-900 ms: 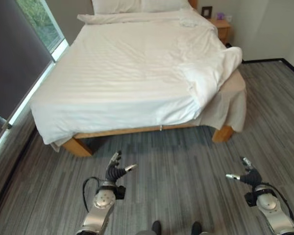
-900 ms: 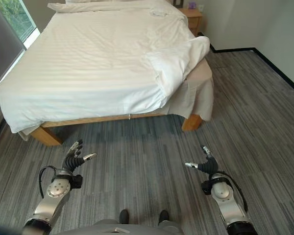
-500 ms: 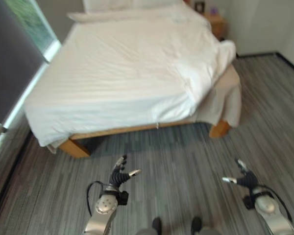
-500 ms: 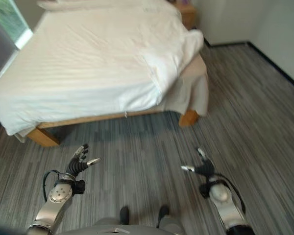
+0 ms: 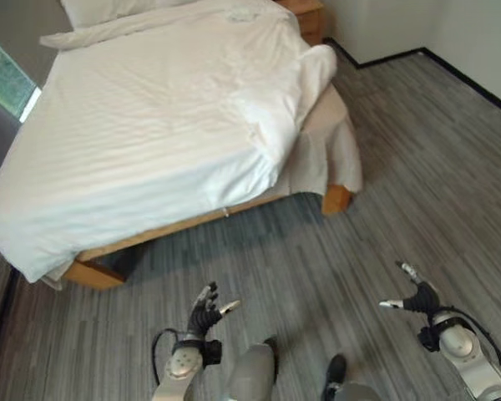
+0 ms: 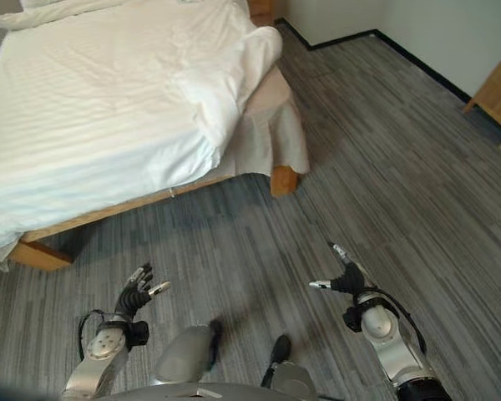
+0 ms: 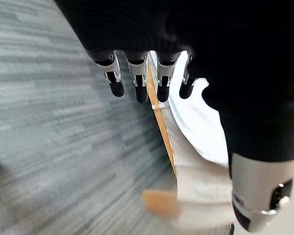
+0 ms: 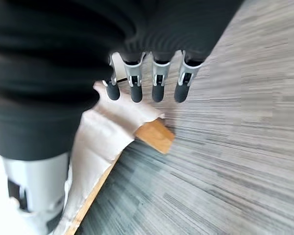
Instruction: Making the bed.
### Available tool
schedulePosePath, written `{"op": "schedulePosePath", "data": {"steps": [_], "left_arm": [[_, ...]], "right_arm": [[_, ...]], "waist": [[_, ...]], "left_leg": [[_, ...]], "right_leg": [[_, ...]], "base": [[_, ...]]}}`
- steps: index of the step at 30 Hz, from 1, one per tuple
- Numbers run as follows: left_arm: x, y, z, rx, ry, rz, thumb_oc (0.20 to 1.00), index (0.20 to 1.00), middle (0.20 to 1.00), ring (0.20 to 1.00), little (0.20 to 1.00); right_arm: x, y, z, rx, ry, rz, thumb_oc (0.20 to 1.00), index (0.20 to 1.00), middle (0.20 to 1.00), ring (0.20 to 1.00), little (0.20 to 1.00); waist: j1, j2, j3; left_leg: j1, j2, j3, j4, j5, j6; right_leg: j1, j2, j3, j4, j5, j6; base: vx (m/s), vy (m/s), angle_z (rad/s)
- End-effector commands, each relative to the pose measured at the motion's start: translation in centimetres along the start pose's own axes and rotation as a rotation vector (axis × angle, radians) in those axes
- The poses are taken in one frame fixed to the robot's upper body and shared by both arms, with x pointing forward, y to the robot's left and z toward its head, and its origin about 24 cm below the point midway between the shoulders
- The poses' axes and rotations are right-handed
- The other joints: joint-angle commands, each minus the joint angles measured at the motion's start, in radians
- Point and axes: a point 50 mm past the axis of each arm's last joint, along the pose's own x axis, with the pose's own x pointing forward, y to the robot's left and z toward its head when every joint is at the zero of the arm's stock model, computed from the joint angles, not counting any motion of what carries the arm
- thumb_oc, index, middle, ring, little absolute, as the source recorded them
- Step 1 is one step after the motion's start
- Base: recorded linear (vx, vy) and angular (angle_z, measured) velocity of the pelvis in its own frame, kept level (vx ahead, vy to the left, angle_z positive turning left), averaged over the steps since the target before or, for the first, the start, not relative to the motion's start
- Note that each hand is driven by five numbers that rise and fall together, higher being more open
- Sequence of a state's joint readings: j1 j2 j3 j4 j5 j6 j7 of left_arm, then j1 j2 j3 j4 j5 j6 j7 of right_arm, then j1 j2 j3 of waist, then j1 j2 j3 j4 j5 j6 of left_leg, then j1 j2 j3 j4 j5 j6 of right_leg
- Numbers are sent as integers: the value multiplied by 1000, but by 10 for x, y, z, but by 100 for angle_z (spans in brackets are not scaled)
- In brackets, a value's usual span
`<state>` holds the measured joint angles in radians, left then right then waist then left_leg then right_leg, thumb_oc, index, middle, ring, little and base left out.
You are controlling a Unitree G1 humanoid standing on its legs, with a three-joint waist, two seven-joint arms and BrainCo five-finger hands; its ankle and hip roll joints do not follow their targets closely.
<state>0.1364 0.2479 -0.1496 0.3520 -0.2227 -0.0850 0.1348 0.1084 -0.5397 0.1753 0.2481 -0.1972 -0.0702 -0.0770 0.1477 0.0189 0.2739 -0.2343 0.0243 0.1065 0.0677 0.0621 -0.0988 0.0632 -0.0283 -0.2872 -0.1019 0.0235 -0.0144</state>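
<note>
The duvet [image 5: 150, 117] lies mostly smooth over the bed [image 5: 92, 274], well ahead of my hands, but its corner [image 5: 305, 79] nearest my right hand [image 5: 419, 298] is bunched and folded back, still to straighten. My left hand [image 5: 205, 307] and right hover over the floor [image 5: 317, 267], fingers relaxed, holding nothing.

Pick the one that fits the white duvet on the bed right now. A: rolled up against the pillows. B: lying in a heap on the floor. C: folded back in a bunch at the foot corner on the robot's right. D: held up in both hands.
C: the duvet bunches at that corner, baring the beige sheet; both hands, left and right, are open over the floor.
</note>
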Motion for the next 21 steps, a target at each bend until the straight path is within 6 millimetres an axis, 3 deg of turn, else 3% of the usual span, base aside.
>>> {"op": "schedulePosePath", "data": {"steps": [1, 5, 7, 9, 11, 13, 14, 15, 16, 18, 19, 21], "left_arm": [[4, 1, 19, 1, -95, 13, 1000, 1000, 1000, 1000, 1000], [9, 0, 24, -2, -106, 24, 1000, 1000, 1000, 1000, 1000], [8, 7, 24, 8, -103, 46, 1000, 1000, 1000, 1000, 1000], [7, 9, 23, 22, -96, 43, 1000, 1000, 1000, 1000, 1000], [8, 14, 25, 56, -98, 51, 1000, 1000, 1000, 1000, 1000], [10, 15, 31, 79, -115, 46, 1000, 1000, 1000, 1000, 1000], [11, 16, 40, 88, -145, 50, 1000, 1000, 1000, 1000, 1000], [11, 16, 40, 88, -146, 50, 1000, 1000, 1000, 1000, 1000], [13, 18, 45, 93, -162, 61, 1000, 1000, 1000, 1000, 1000], [17, 19, 55, 98, -195, 72, 1000, 1000, 1000, 1000, 1000], [18, 22, 70, 85, -254, 90, 1000, 1000, 1000, 1000, 1000], [18, 25, 76, 83, -278, 100, 1000, 1000, 1000, 1000, 1000]], "right_arm": [[7, -18, 28, -36, -149, -55, 1000, 1000, 1000, 1000, 1000], [12, -17, 30, -26, -146, -61, 1000, 1000, 1000, 1000, 1000], [15, 0, 35, -57, -155, -6, 1000, 1000, 1000, 1000, 1000], [15, 6, 37, -55, -163, 8, 1000, 1000, 1000, 1000, 1000], [16, 11, 43, -51, -179, 14, 1000, 1000, 1000, 1000, 1000], [17, 10, 49, -58, -201, 6, 1000, 1000, 1000, 1000, 1000], [15, 7, 50, -50, -205, -4, 1000, 1000, 1000, 1000, 1000], [15, 7, 50, -50, -205, -4, 1000, 1000, 1000, 1000, 1000], [16, 3, 52, -55, -209, -27, 1000, 1000, 1000, 1000, 1000], [16, -1, 50, -46, -197, -55, 1000, 1000, 1000, 1000, 1000], [13, -6, 48, -22, -185, -78, 1000, 1000, 1000, 1000, 1000], [9, -5, 38, 6, -143, -73, 1000, 1000, 1000, 1000, 1000]], "waist": [[50, 9, -5], [63, 0, -19], [86, -50, -67], [98, -76, -73], [107, -120, -70], [99, -132, -64], [75, -113, -56], [76, -109, -57], [58, -88, -47], [38, -69, -34], [9, -63, -15], [-12, -70, -9]], "left_leg": [[-25, 19, 85, -59, 110, 3], [-47, 56, 158, -119, 150, 0], [-7, 50, 128, -131, 154, 39], [9, 41, 129, -131, 146, 51], [49, -2, 125, -117, 98, 91], [91, -24, 122, -114, 55, 126], [154, -21, 100, -120, 21, 140], [153, -17, 100, -121, 23, 140], [187, -3, 87, -127, 4, 141], [221, 7, 60, -135, -16, 129], [255, 11, 13, -145, -32, 106], [277, 20, -31, -153, -47, 77]], "right_leg": [[146, -12, 30, 15, -162, 114], [200, -8, 34, 15, -187, 125], [243, -30, 51, 57, -213, 146], [243, -48, 56, 91, -209, 159], [220, -97, 61, 240, -124, 212], [142, -144, 62, 462, 42, 276], [71, -164, 61, 606, 148, 276], [69, -159, 62, 602, 153, 276], [13, -185, 39, 648, 152, 276], [-51, -234, -9, 605, 113, 261], [-98, -228, -27, 488, 50, 237], [-99, -209, -15, 298, 21, 225]], "base": [[452, 48, -39], [409, 66, -21], [590, 123, -9], [352, 76, -43], [366, 139, -55], [385, 205, 15], [407, 190, 29], [442, 186, 52], [294, 85, 73], [500, 17, 80], [517, -92, 64], [421, -157, 92]]}}
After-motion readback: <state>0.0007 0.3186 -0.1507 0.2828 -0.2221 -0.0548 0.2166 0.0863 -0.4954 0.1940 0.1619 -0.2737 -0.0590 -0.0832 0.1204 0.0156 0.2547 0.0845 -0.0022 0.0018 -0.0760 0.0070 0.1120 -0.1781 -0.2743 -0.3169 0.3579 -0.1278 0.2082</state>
